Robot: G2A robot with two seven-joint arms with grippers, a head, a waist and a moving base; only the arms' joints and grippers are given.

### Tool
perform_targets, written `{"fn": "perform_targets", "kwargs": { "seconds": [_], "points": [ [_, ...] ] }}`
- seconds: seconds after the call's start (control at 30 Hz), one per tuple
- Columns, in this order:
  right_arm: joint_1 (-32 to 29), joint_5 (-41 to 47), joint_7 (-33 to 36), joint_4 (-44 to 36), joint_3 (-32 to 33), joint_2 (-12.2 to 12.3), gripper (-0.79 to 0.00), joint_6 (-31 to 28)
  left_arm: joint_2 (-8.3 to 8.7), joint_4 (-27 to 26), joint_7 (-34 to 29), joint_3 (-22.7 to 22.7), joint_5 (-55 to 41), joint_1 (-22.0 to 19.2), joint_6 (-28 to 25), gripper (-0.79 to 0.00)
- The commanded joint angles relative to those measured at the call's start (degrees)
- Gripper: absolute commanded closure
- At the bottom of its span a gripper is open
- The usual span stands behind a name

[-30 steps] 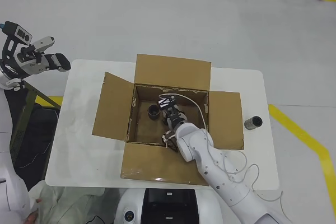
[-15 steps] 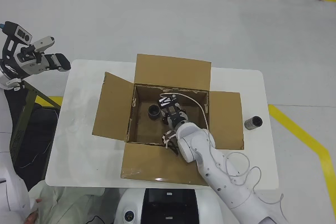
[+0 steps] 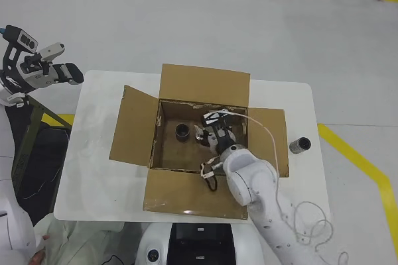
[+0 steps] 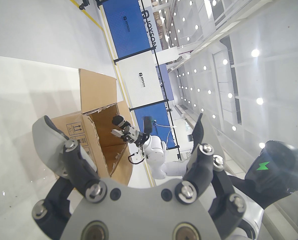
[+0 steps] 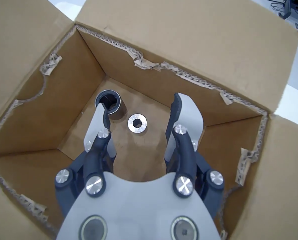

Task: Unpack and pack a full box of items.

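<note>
Two small parts lie on the floor of the open cardboard box (image 5: 164, 26), below the right gripper (image 5: 140, 103). This gripper points down into the box with its fingers spread wide, and it holds nothing. A flat metal ring (image 5: 137, 123) lies under the gap between the two fingers. A black cylinder (image 5: 113, 103) stands upright with its hollow end up, partly behind the tip of one finger, just beside the ring but not touching it. In the top view the black cylinder (image 3: 182, 130) is to the left of the right gripper (image 3: 215, 131), both within the walls of the box (image 3: 202, 83). To the right of this gripper, outside the box and past its right flap, a second dark cylinder (image 3: 299, 144) stands on the white table (image 3: 93, 165). The left gripper (image 3: 69, 71) is beyond the far left corner of the table, well apart from the box. Its fingers (image 4: 48, 136) are also wide open with nothing between them.
</note>
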Motion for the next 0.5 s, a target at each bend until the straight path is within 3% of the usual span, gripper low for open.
{"fn": "perform_targets", "kwargs": {
  "seconds": [0.0, 0.17, 0.47],
  "points": [
    [-1.40, 0.06, -0.17, -2.43, 1.41, 0.30, -0.529, -0.47, 0.00, 0.00, 0.00, 0.00, 0.00, 0.00, 0.00, -0.785],
    [-4.87, -1.19, -1.88, -7.23, 5.27, 1.11, -0.579, -1.78, 0.00, 0.00, 0.00, 0.00, 0.00, 0.00, 0.00, -0.785],
    [-11.42, 0.18, -5.91, -12.87, 14.60, 2.48, -0.600, -3.69, 0.00, 0.00, 0.00, 0.00, 0.00, 0.00, 0.00, -0.785]
  ]
}}
